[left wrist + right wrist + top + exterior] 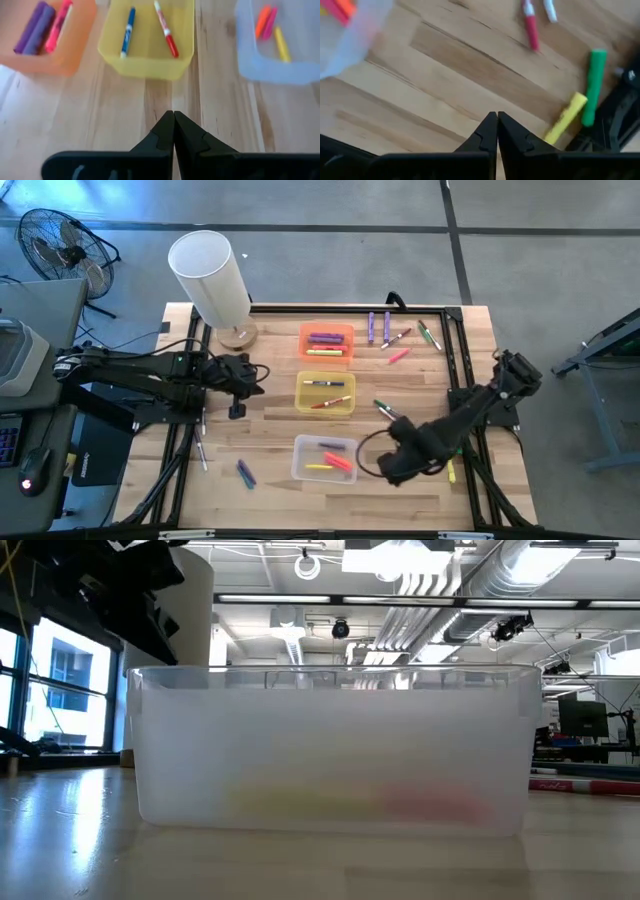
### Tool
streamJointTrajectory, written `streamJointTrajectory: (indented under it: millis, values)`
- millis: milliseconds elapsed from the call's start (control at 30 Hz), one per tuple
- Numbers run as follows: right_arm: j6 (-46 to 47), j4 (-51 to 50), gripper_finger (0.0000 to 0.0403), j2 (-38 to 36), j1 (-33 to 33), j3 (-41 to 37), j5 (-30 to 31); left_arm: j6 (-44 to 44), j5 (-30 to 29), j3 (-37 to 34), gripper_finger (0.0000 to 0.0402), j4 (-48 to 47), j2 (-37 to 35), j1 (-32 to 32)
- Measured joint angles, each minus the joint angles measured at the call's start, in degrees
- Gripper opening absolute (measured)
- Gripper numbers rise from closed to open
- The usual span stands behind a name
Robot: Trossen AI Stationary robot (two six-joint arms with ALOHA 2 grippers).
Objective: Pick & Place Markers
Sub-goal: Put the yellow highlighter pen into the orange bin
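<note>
Right tool (496,116): pressed together, empty; yellow marker (565,117) just beside it
Risk: closing beside it likely missed the marker
Left tool (173,115): pressed together, idle

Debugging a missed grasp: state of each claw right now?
Left claw: shut, holding nothing, above bare table.
Right claw: shut, holding nothing; yellow marker lies beside it.

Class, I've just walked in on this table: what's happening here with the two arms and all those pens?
Markers are being sorted into three bins: orange bin, yellow bin and clear bin, each already holding a few. The right gripper hangs over bare wood beside the clear bin, fingers shut on nothing. The left gripper waits shut, facing the yellow bin. Loose markers remain on the table.
</note>
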Motion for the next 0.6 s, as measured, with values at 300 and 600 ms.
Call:
streamJointTrajectory:
  millis: [300,600]
  values:
    - [18.6,13.4,0.0007,-12.2,8.0,-21.6,-3.4,-2.7,-0.5,0.0,0.0001,4.2,0.0,0.0]
    - [26.0,21.3,0.0055,-22.4,8.1,-39.5,-13.7,-6.1,-1.3,0.0,0.0001,4.1,0.0,0.0]
